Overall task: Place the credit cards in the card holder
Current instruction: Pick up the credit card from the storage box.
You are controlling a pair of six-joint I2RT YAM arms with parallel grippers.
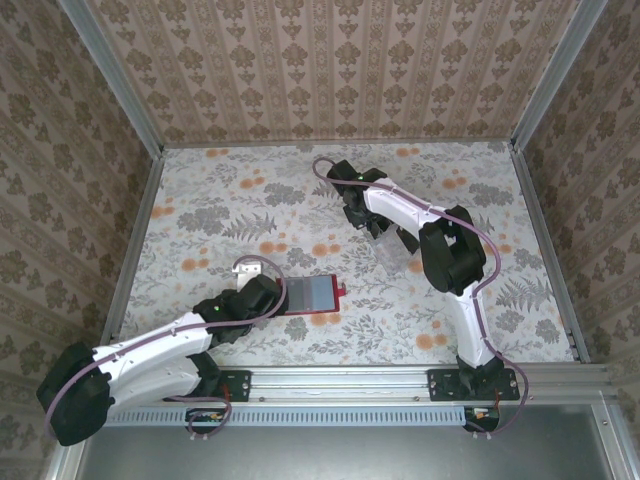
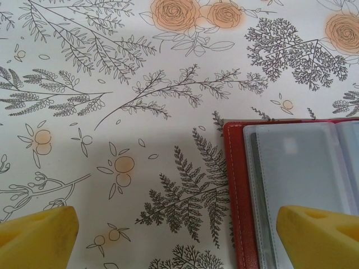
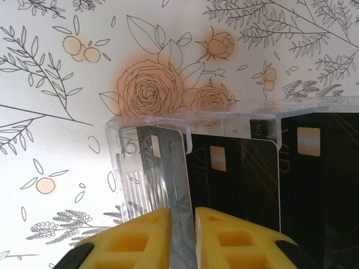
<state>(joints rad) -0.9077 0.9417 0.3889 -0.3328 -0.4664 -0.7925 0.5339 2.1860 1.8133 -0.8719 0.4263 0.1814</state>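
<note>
Right claw (image 3: 183,218) is straddling 1 glossy credit card (image 3: 171,168) edge-on in the clear plastic rack (image 3: 120,162).
2 more black cards (image 3: 241,179), each showing a pale square chip mark and faint "VIP" lettering, are leaning beside it. The red stitched card holder (image 2: 238,196) is lying open on the floral worktop (image 2: 112,84), greyish clear pockets up, with the left claw (image 2: 176,232) hovering wide open.

Robot test cell, lab type. Enclosure: aluminium frame posts (image 1: 113,75) at the corners, wall panels (image 1: 340,70) papered in damask print. Bench (image 1: 200,200) under a floral covering. Aluminium rail (image 1: 340,380) along the near edge carries the left arm (image 1: 150,352) and right arm (image 1: 455,265), both cabled.
</note>
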